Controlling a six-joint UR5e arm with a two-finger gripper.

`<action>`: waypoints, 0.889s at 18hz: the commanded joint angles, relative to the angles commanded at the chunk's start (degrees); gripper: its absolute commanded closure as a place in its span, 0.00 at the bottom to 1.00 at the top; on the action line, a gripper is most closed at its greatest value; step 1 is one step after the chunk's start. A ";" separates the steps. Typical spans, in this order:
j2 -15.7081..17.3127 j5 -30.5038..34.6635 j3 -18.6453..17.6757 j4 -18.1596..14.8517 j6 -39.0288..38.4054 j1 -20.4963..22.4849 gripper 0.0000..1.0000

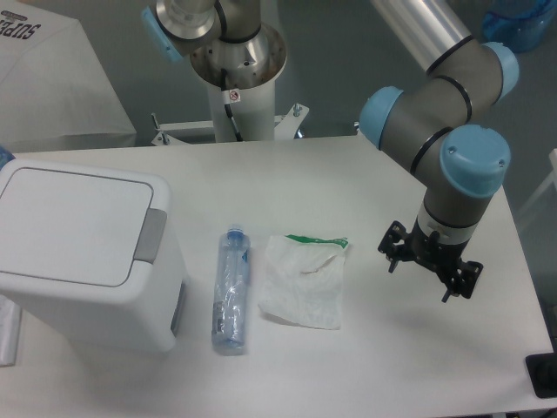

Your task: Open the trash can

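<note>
The trash can (83,252), a boxy white plastic bin with rounded corners, a flat rectangular lid lying shut and a grey push tab (153,235) on its right edge, stands at the left end of the smooth white table (348,174). Just right of the bin lies a clear, crinkled plastic bottle (231,290) with a blue cap, and right of that a rumpled white plastic bag (304,280) with a green top edge. Well to the right of the bin, the gripper (430,264) hangs above the tabletop under the arm's grey-and-blue wrist, holding nothing; its black fingers are visible, spread wide open.
</note>
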 joint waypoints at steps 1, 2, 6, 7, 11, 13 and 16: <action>0.09 0.00 0.00 0.00 -0.17 0.00 0.00; 0.26 -0.09 -0.09 0.09 -0.18 -0.17 0.00; 0.62 -0.53 -0.97 0.96 -0.61 -1.49 0.00; 0.88 -0.53 -1.05 2.18 -2.18 -1.67 0.00; 1.58 -2.80 -1.50 4.75 -14.03 -2.46 0.00; 2.02 -6.31 -0.18 4.75 -20.10 -2.81 0.00; 2.81 -15.09 -0.09 4.48 -25.91 -2.72 0.00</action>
